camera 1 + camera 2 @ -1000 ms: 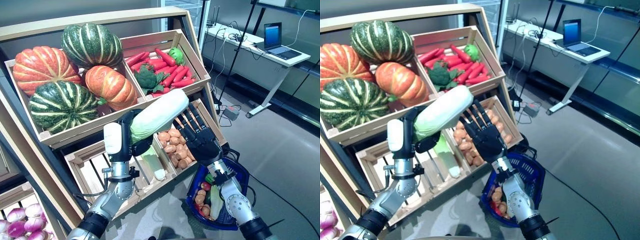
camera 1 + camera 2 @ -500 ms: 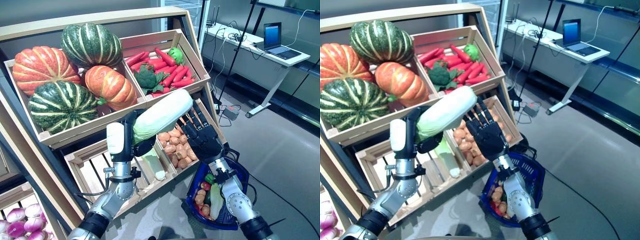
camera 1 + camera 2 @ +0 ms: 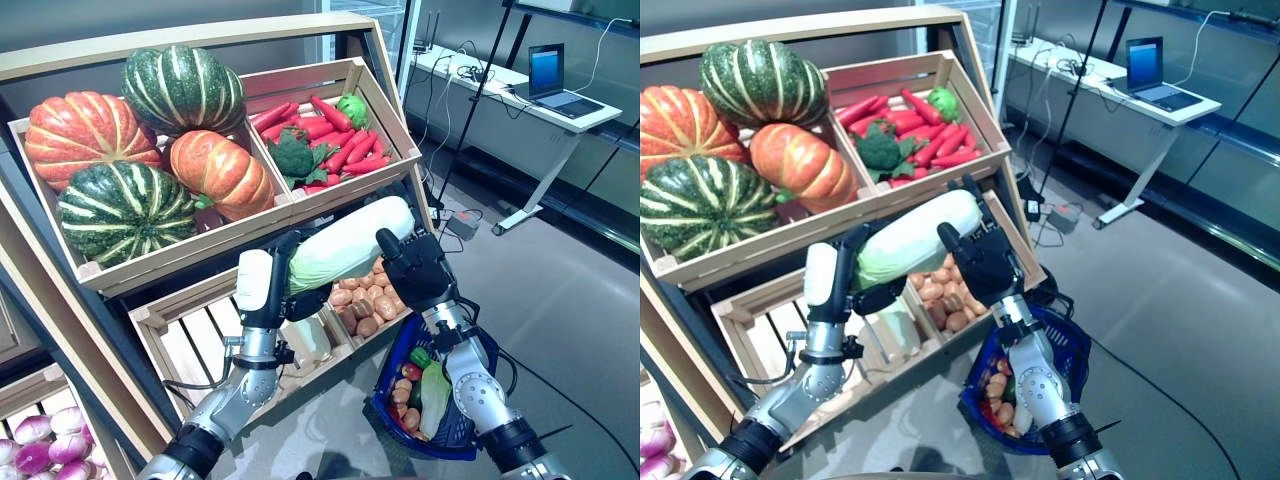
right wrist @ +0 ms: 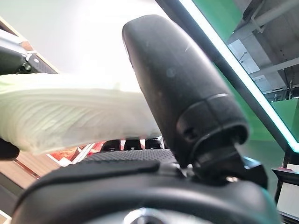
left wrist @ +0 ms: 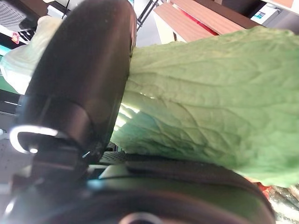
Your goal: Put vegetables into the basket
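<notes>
A long napa cabbage (image 3: 350, 240), white at one end and leafy green at the other, is held in the air in front of the wooden stand. My left hand (image 3: 300, 303) is shut on its green end; its thumb lies over the leaves (image 5: 210, 102) in the left wrist view. My right hand (image 3: 420, 275) is open at the white end, thumb (image 4: 173, 79) over the cabbage (image 4: 70, 116). The blue basket (image 3: 488, 352) stands on the floor below my right hand. It holds small brown potatoes, a green pepper, a pale green vegetable and something red.
The wooden stand (image 3: 385, 75) with its slanted crates is right behind both hands. A desk with a laptop (image 3: 560, 95) stands at the back right, with a power strip (image 3: 462, 225) on the grey floor near it.
My left hand has carried the cabbage to the right and a little lower. My right hand's straight fingers are still open at its white end.
</notes>
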Robot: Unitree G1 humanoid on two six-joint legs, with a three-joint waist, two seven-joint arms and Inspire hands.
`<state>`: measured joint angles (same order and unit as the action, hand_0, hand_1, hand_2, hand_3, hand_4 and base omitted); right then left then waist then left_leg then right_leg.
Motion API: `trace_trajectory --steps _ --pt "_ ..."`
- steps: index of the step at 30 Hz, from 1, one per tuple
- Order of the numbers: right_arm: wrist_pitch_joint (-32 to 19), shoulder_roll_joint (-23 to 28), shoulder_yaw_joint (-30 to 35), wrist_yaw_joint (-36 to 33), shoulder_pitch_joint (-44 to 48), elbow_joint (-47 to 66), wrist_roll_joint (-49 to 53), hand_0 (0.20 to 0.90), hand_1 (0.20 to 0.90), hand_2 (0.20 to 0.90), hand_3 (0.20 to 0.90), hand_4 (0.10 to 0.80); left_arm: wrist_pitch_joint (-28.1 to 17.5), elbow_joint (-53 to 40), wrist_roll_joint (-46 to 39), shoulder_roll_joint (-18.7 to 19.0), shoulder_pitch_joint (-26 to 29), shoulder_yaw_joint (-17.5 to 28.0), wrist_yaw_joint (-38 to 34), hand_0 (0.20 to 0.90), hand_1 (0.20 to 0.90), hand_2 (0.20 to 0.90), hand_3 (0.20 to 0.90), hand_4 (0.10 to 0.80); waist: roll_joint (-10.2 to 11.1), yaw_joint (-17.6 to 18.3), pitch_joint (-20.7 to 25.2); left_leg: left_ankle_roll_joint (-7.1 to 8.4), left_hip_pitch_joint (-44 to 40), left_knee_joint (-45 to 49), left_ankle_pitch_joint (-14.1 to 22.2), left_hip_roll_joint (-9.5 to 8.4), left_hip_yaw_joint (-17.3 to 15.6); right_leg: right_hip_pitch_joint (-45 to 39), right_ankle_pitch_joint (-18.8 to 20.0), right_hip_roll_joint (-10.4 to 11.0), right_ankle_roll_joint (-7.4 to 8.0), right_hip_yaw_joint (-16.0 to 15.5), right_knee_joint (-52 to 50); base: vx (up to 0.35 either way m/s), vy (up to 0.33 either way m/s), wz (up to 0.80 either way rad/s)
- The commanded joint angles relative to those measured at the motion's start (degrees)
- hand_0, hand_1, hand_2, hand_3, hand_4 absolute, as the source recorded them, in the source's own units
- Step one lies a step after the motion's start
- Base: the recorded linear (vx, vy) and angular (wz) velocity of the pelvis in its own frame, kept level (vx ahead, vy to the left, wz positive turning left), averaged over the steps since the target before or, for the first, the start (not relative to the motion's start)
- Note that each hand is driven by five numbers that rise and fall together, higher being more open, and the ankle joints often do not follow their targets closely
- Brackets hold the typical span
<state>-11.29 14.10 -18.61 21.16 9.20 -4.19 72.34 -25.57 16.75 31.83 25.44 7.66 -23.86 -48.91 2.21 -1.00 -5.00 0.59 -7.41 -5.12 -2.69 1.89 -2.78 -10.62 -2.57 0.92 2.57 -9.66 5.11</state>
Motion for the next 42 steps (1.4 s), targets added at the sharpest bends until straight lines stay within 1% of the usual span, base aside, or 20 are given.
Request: trace_trajectory --steps 1,7,12,15,16,19,23,27,34,42 --pt "-4.8 -3.8 2.5 2.0 9.1 5.5 0.0 0.9 0.9 0.9 0.9 0.8 -6.6 -1.8 2.0 -0.1 10.4 -5.7 1.7 0.3 0.3 0.3 0.3 0.4 0.7 0.3 2.2 -2.78 -2.5 0.1 7.8 -1.97 -1.2 -0.2 0.1 0.6 -1.5 0.4 -0.1 0.0 0.0 0.0" --pt "-3.9 -4.6 1.8 2.4 9.5 5.2 1.6 0.9 0.9 0.9 0.9 0.8 -7.1 -2.3 0.6 -0.3 10.7 -7.4 3.0 0.3 0.3 0.3 0.3 0.4 0.6 0.4 2.0 -2.79 -2.5 0.1 7.8 -1.86 -1.2 -0.1 0.1 0.5 -1.48 0.5 -0.1 0.0 0.0 0.0" --pt "-2.2 -4.6 1.1 1.6 9.4 4.1 1.5 0.9 0.9 0.9 0.9 0.8 -7.9 -3.1 0.9 -0.6 11.4 -8.4 2.8 0.3 0.3 0.3 0.3 0.4 0.6 0.4 2.0 -2.73 -2.6 0.1 7.8 -1.81 -1.2 -0.2 0.0 0.5 -1.47 0.6 -0.1 0.0 0.0 0.0" --pt "-0.7 -4.6 0.9 -0.2 9.0 3.3 1.8 0.9 0.9 0.9 0.9 0.8 -8.0 -3.6 1.2 -0.8 12.1 -8.7 2.4 0.3 0.3 0.3 0.3 0.4 0.7 0.6 1.9 -2.7 -2.6 0.1 7.8 -1.75 -1.3 -0.2 0.0 0.5 -1.48 0.6 -0.1 0.0 0.0 0.0" --pt "0.5 -4.5 1.0 -1.8 8.7 2.2 1.4 0.9 0.9 0.9 0.9 0.8 -7.8 -4.0 1.0 -0.8 12.5 -8.7 2.6 0.3 0.3 0.3 0.3 0.4 0.7 0.7 1.9 -2.73 -2.7 0.1 7.9 -1.75 -1.3 -0.3 0.0 0.5 -1.44 0.5 -0.1 0.0 0.0 0.0" --pt "0.9 -4.3 0.9 -2.6 8.6 0.6 1.3 0.9 0.9 0.9 0.9 0.8 -7.6 -3.9 1.0 -0.9 13.1 -9.0 2.4 0.3 0.3 0.3 0.3 0.4 0.8 0.9 2.0 -2.73 -2.8 0.1 8.0 -1.71 -1.4 -0.3 0.0 0.5 -1.39 0.6 -0.1 0.0 0.0 0.0" --pt "1.0 -4.7 1.0 -1.1 8.3 -0.4 4.0 0.9 0.9 0.9 0.9 0.8 -7.5 -3.6 0.0 -1.2 13.5 -9.2 3.0 0.3 0.3 0.3 0.3 0.4 0.8 1.1 2.1 -2.72 -2.9 0.1 7.9 -1.63 -1.6 -0.3 0.1 0.5 -1.44 0.7 -0.1 0.0 0.0 0.0" --pt "1.2 -5.8 0.9 0.5 8.5 -0.8 5.5 0.9 0.9 0.9 0.9 0.8 -7.5 -3.5 -2.2 -1.8 13.2 -9.5 5.1 0.3 0.3 0.3 0.3 0.4 0.6 1.0 2.0 -2.72 -3.0 0.1 7.9 -1.65 -1.6 -0.4 0.1 0.5 -1.46 0.7 -0.1 0.0 0.0 0.0" --pt "2.8 -6.9 -0.5 0.3 9.2 -0.9 5.4 0.9 0.9 0.9 0.9 0.8 -7.4 -3.4 -2.2 -2.5 12.8 -10.6 4.8 0.3 0.3 0.3 0.3 0.4 0.8 0.7 1.9 -2.75 -3.0 0.1 7.9 -1.64 -1.5 -0.5 0.0 0.5 -1.49 0.5 -0.1 0.0 0.0 0.0" --pt "4.6 -6.9 -1.0 1.4 9.0 -1.1 5.0 0.9 0.9 0.9 0.9 0.8 -7.2 -3.4 -2.6 -2.2 12.9 -10.3 5.0 0.3 0.3 0.3 0.3 0.4 0.9 0.6 2.1 -2.76 -3.0 0.1 7.9 -1.62 -1.5 -0.5 -0.1 0.6 -1.49 0.3 -0.1 0.0 0.0 0.0"
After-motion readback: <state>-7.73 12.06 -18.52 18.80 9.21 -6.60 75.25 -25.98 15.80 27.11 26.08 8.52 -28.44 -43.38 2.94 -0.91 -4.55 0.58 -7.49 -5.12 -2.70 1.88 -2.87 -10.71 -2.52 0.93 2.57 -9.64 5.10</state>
